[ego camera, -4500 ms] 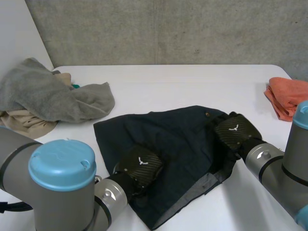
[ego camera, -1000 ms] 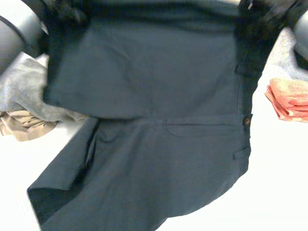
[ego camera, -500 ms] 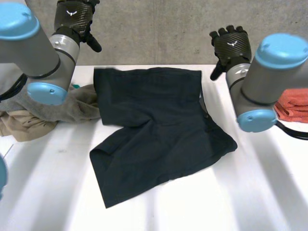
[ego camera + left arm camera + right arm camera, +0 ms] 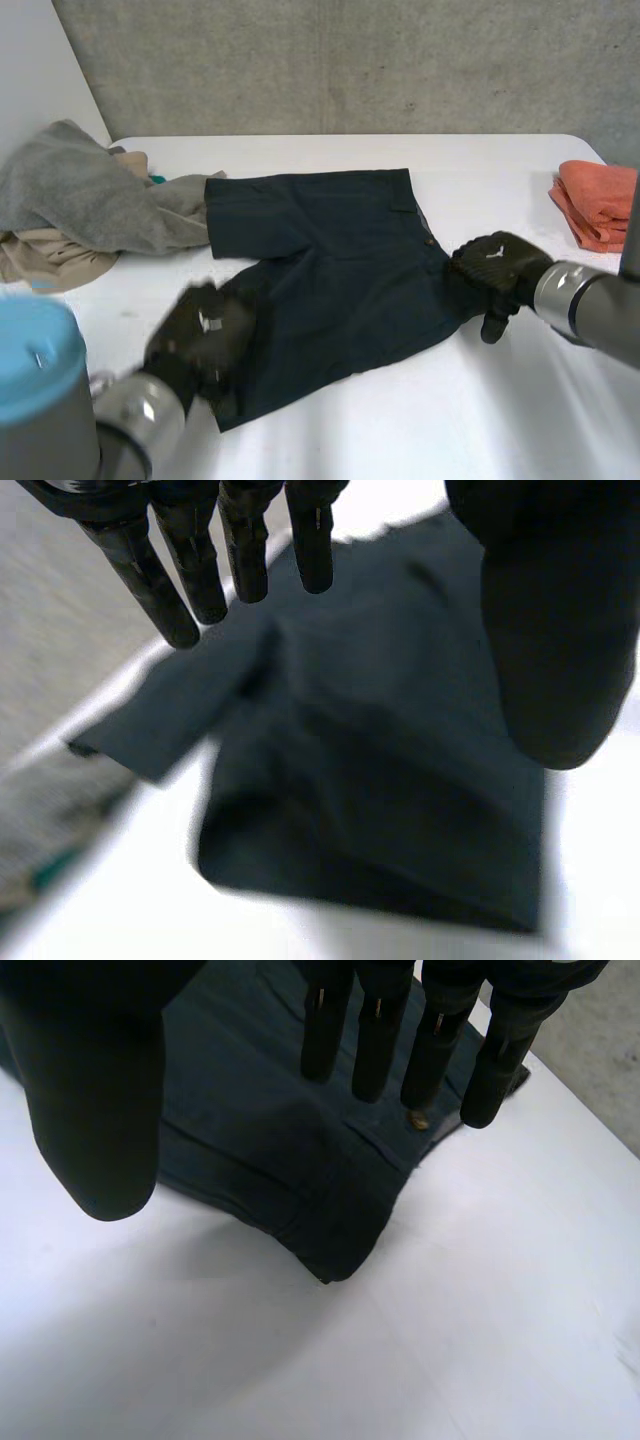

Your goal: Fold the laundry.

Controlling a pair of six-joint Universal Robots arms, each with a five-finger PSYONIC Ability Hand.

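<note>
You've got the navy shorts (image 4: 330,265) spread flat mid-table (image 4: 420,430), waistband w/ its button (image 4: 419,1119) toward the robot's right, both legs pointing left. L hand (image 4: 200,340) sits over the nearer leg's hem, fingers straight, thumb held apart, gripping nothing; can't tell if it touches the cloth. R hand (image 4: 495,270) is at the waistband's near corner, fingers also straight and loose, nothing pinched. Grey towel heap (image 4: 90,190) lies just beside the far leg; orange folded cloth (image 4: 600,200) is well apart at the right edge.
</note>
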